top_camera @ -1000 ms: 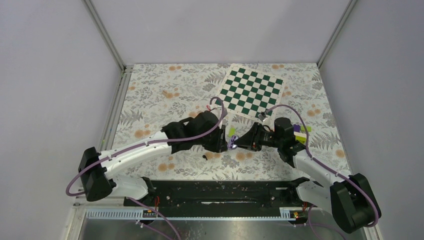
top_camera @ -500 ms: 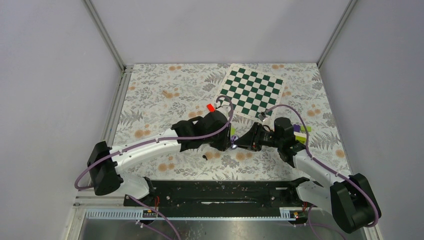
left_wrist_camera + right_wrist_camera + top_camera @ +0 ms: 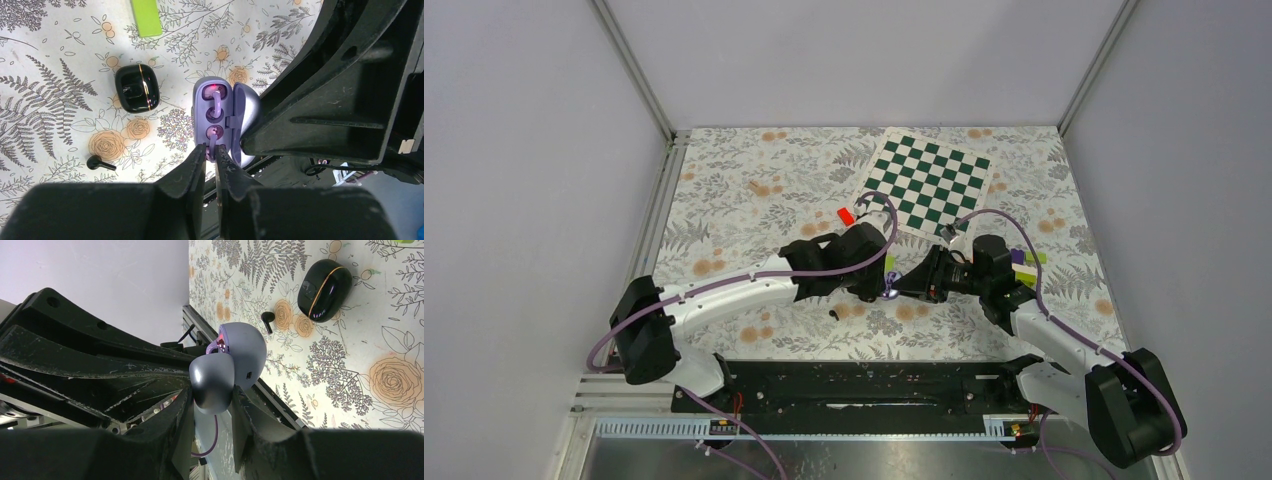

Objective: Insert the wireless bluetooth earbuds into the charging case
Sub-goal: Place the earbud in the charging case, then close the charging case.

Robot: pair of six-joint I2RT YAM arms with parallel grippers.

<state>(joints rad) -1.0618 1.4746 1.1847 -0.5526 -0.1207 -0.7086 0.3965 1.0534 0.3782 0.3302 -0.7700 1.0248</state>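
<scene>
Left claw (image 3: 211, 154) is pinching almost shut on a lilac earbud (image 3: 212, 146) at the lower socket of the open charging case (image 3: 199, 107). 1 seated earbud (image 3: 215, 102) is filling the upper socket. Right claw (image 3: 211, 392) is clamping the case's smooth domed lilac lid (image 3: 212, 380) above the floral desk (image 3: 50, 100). A glossy black case (image 3: 137, 88), gold-seamed, and 1 black earbud (image 3: 99, 163) are lying on the desk.

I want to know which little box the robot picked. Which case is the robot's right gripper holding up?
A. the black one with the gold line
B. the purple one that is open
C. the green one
B: the right gripper is clamped on the open purple case, while the black case lies shut on the table with nothing touching it.
</scene>
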